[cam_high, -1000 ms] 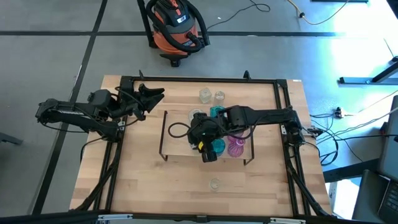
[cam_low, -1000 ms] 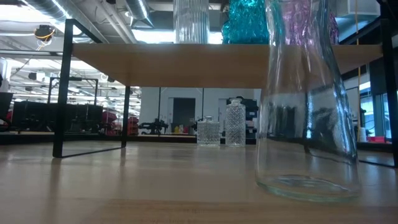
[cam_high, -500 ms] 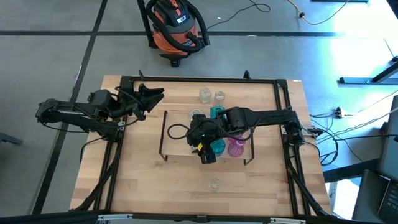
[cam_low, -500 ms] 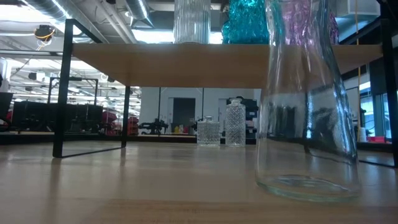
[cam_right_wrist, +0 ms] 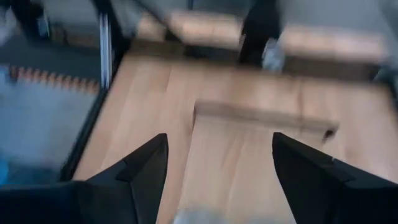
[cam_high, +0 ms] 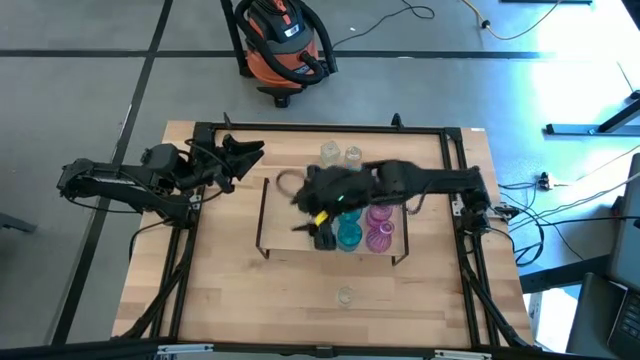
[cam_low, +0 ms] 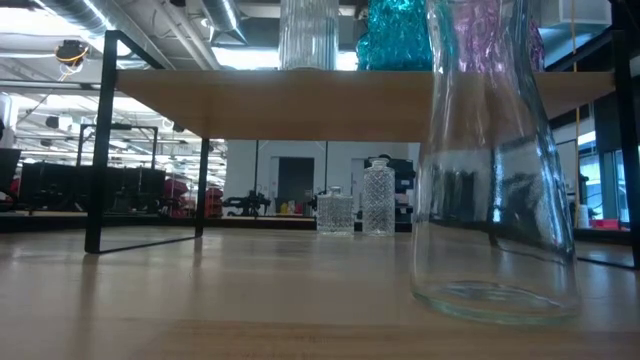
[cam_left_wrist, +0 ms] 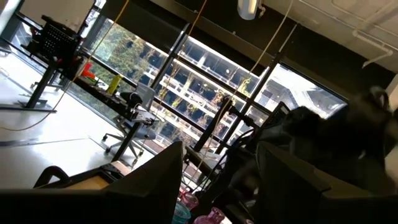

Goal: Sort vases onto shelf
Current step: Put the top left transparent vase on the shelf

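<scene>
The shelf (cam_high: 283, 236) stands mid-table, a light board on a dark wire frame. On its right part stand two teal vases (cam_high: 348, 236) and two pink vases (cam_high: 379, 238). The low view shows a clear vase (cam_low: 308, 34), a teal one (cam_low: 396, 36) and a pink one (cam_low: 482, 26) resting on the board (cam_low: 300, 102). My right gripper (cam_high: 322, 238) hovers open just left of the teal vases, blurred, and nothing sits between its fingers (cam_right_wrist: 217, 149). My left gripper (cam_high: 246, 152) waits open at the far left, pointing up into the room (cam_left_wrist: 217, 168).
Two clear vases (cam_high: 340, 154) stand on the table beyond the shelf, also in the low view (cam_low: 358, 205). One clear vase (cam_high: 345, 296) stands near the front edge and fills the low view's right (cam_low: 495, 200). A black rail (cam_high: 330, 128) frames the table.
My right gripper has risen from the clear vase on the shelf and tipped up, its arm swinging toward the far edge; it is blurred with motion. The teal vases stay upright on the shelf where they were.
</scene>
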Controlling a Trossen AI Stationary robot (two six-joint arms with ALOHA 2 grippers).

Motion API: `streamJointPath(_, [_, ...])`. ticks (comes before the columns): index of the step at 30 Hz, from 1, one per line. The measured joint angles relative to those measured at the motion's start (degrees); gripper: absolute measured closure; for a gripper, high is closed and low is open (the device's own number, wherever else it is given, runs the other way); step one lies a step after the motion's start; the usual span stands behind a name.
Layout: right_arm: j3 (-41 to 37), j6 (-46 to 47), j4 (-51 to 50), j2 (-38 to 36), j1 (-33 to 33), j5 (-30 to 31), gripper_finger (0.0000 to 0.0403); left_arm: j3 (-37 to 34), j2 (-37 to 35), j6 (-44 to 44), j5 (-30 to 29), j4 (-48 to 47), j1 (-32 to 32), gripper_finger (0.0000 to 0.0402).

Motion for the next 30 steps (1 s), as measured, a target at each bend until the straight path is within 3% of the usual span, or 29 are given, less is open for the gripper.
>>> streamJointPath(4, [0.04,0.00,6.55,-3.92,-2.40,3.44,0.0142,0.02,0.00,0.00,-0.81,0.10,0.00,0.0203])
streamJointPath(10, [0.18,0.36,7.67,-7.62,-9.07,10.83,0.0142,0.02,0.46,-0.03,-0.77,-0.33,0.04,0.0203])
streamJointPath(13, [0.06,3.96,6.02,-7.54,-14.15,8.53,0.0142,0.02,1.07,-0.01,0.32,-0.81,1.03,0.0203])
streamJointPath(21, [0.03,9.81,0.93,-1.22,-27.42,0.15,0.0142,0.04,1.84,-0.07,9.92,-0.31,9.37,0.0203])
streamJointPath(30, [0.03,11.88,-5.96,7.34,-32.66,4.15,0.0142,0.04,1.70,-1.43,21.27,-0.29,20.35,0.0203])
